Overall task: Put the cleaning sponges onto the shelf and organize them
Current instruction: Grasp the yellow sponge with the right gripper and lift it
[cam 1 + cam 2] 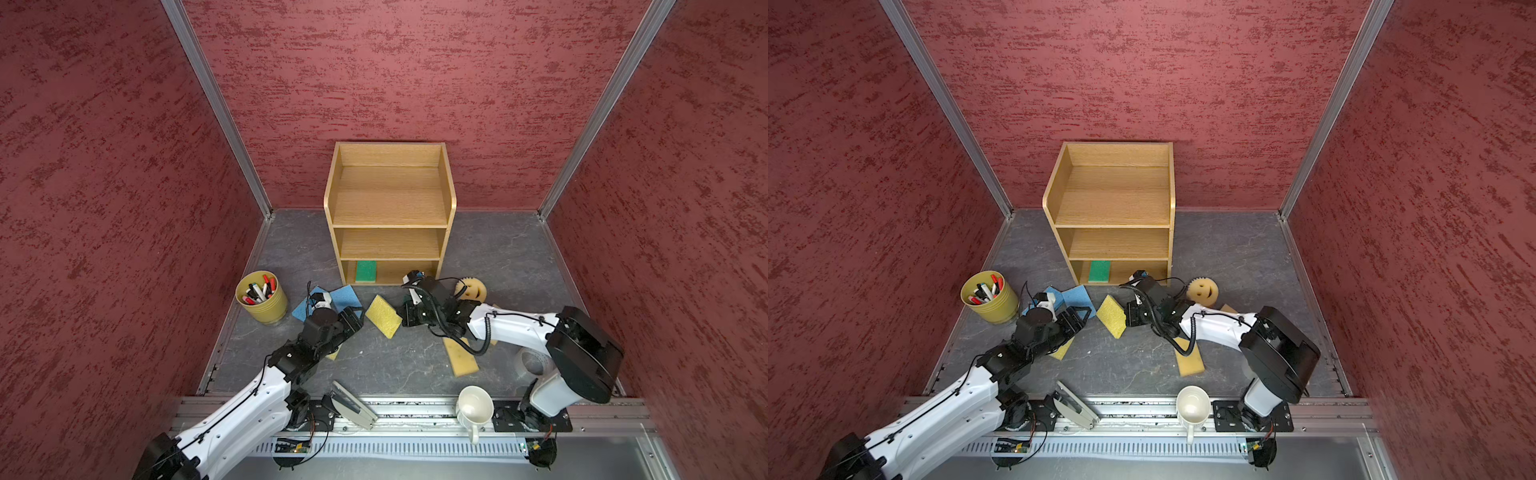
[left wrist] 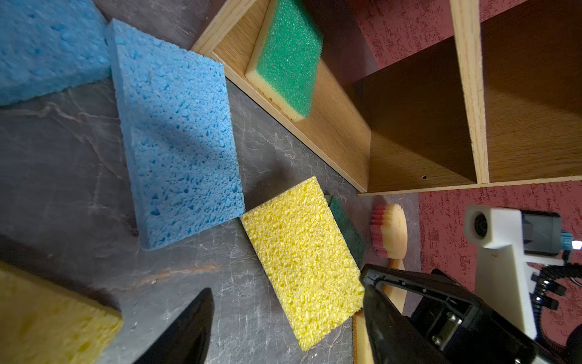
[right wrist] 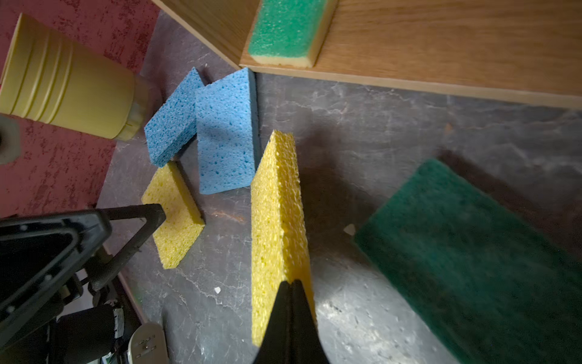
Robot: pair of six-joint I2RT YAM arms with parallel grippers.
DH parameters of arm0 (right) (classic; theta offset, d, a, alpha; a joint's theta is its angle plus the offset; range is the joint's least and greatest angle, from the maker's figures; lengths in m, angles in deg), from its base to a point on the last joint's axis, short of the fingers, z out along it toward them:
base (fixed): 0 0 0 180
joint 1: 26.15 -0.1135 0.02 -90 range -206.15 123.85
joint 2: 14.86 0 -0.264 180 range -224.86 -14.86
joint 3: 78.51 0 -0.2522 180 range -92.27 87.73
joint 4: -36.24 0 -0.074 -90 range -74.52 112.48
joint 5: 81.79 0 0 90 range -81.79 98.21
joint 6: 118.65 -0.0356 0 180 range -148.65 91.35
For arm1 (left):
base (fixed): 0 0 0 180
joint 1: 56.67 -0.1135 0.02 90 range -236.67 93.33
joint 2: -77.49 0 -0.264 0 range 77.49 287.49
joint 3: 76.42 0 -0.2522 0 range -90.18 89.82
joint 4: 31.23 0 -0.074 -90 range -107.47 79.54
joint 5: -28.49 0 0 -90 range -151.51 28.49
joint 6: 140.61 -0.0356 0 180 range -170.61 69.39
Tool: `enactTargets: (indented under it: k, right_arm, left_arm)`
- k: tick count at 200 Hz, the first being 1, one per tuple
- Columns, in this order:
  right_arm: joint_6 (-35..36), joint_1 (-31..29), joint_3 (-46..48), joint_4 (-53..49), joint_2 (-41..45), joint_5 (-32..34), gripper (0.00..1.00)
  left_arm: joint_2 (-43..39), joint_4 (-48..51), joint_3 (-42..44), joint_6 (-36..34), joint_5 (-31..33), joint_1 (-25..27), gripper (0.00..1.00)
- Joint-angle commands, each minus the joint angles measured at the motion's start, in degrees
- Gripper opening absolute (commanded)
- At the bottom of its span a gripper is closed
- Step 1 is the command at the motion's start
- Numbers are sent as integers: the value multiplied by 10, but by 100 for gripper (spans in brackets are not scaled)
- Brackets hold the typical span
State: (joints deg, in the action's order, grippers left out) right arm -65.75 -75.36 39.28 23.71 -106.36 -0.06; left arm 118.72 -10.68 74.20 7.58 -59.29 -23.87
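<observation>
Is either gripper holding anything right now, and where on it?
The right gripper is pinched shut on the yellow sponge, at the end nearest it, close to a corner. The left gripper is open and holds nothing.

Soft even light; wrist views dimmer; dark green sponge [image 3: 472, 268] blurred.
</observation>
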Motion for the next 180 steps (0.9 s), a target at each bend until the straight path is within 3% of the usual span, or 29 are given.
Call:
enactTargets:
  k: [1,55,72,94,117,156,172,180]
  right_arm:
    - [-14,9,16,0,11,23,0]
    - [-13,13,38,-6,-23,-15,0]
    - [-16,13,42,10,-29,-39,11]
    - [-11,13,41,8,-36,-37,36]
    - [-11,13,38,19,-48,-40,44]
    - [-13,7,22,27,-78,-38,44]
    - [-8,-4,13,17,-90,-31,37]
    - [-5,-9,10,13,-93,-26,28]
  left_arm:
    - [8,-29,-8,-11,-4,3,75]
    - [-3,-3,-11,-13,4,2,76]
    - [-8,3,-9,-9,9,2,76]
    - [-14,2,-8,-5,9,2,76]
    - [-10,3,-13,-7,12,2,76]
    - [12,-9,-17,-6,6,2,76]
    - [21,-15,-18,-5,2,2,76]
    - [24,-16,-18,-5,1,2,76]
